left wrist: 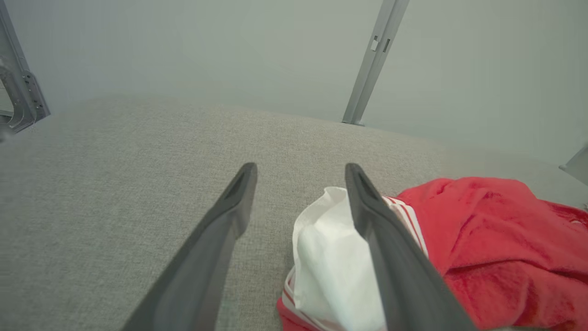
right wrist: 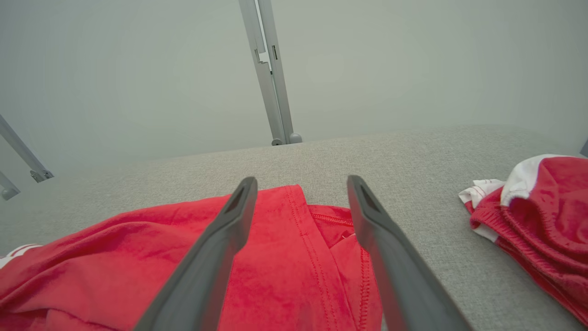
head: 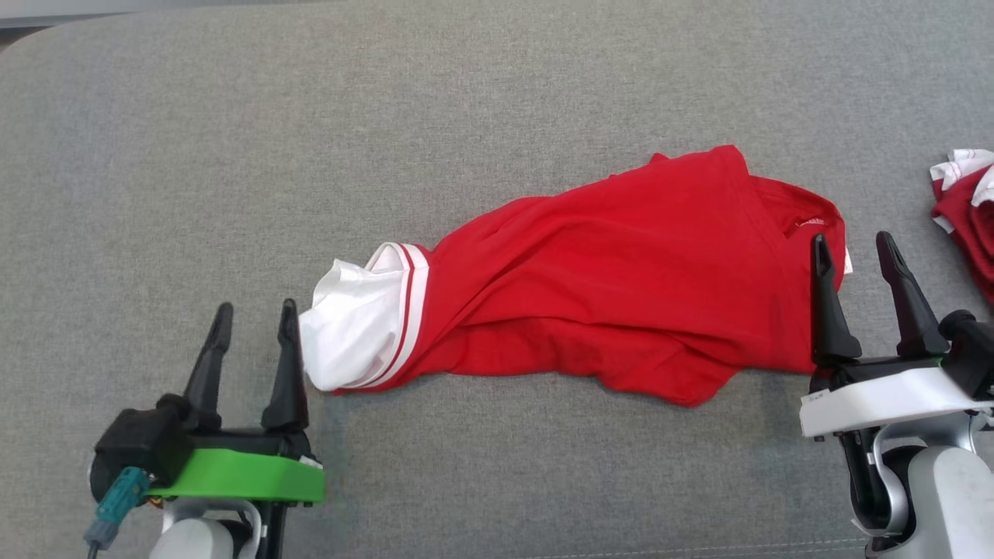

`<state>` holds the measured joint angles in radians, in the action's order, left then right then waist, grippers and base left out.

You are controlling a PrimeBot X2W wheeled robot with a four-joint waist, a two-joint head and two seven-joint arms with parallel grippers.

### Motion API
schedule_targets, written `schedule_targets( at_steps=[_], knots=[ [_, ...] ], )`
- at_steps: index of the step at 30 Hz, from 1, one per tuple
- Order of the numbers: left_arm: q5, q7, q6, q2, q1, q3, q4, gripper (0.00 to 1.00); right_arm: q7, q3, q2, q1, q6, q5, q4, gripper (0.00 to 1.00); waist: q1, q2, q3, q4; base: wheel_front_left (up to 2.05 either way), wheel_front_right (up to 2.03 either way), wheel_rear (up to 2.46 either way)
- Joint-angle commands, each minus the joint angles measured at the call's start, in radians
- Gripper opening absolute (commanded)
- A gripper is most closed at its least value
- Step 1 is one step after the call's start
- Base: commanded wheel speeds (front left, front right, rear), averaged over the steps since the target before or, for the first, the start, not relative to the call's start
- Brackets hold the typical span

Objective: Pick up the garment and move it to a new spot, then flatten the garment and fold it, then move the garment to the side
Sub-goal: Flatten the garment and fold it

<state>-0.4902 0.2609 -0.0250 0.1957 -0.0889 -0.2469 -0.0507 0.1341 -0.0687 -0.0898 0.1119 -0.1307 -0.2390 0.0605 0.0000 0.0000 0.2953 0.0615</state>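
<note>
A red garment [head: 613,295] with a white, red-striped sleeve end [head: 357,326] lies crumpled across the grey cushioned surface [head: 233,155]. My left gripper [head: 256,318] stands open just left of the white end, its right finger beside the cloth. From the left wrist, the white end [left wrist: 330,257] sits under and beside the right finger [left wrist: 390,257]. My right gripper [head: 854,248] is open at the garment's right edge, its left finger over the red cloth. From the right wrist, the red cloth [right wrist: 294,266] lies between and below the fingers. Neither gripper holds anything.
A second red and white garment [head: 967,210] lies bunched at the right edge, also seen from the right wrist [right wrist: 533,216]. Metal frame posts [right wrist: 271,73] stand behind the surface's far edge. Bare grey surface spreads to the left and beyond the garment.
</note>
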Motion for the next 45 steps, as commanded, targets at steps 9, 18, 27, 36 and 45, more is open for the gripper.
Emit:
schedule_targets(
  at_steps=[9,18,27,36,45],
  knots=[
    [0.137,0.004,-0.003,0.059,-0.035,0.068,0.046,1.0,0.01,0.029,0.002,-0.006,0.0,0.02,-0.022,1.0,0.0,0.0,-0.034,-0.029,0.0,0.0,0.0],
    [0.13,-0.023,-0.007,0.086,-0.03,0.075,0.054,1.0,0.012,0.041,-0.005,-0.008,0.0,0.015,-0.045,1.0,0.0,0.0,-0.047,-0.036,0.0,0.0,0.0],
    [0.114,-0.025,-0.007,0.086,-0.04,0.071,0.065,1.0,0.011,0.043,-0.029,0.033,0.0,-0.009,-0.081,1.0,0.0,0.0,-0.042,-0.016,0.0,0.0,0.0],
    [0.12,-0.028,-0.003,0.074,-0.084,0.051,0.085,1.0,-0.05,0.1,-0.141,0.177,0.0,-0.089,-0.228,1.0,0.0,0.0,0.019,0.029,0.0,0.0,0.0],
    [0.114,-0.013,0.025,0.053,-0.154,0.029,0.05,1.0,-0.113,0.238,-0.263,0.395,0.0,-0.214,-0.45,1.0,0.0,0.0,0.107,0.093,0.0,0.0,0.0]
  ],
)
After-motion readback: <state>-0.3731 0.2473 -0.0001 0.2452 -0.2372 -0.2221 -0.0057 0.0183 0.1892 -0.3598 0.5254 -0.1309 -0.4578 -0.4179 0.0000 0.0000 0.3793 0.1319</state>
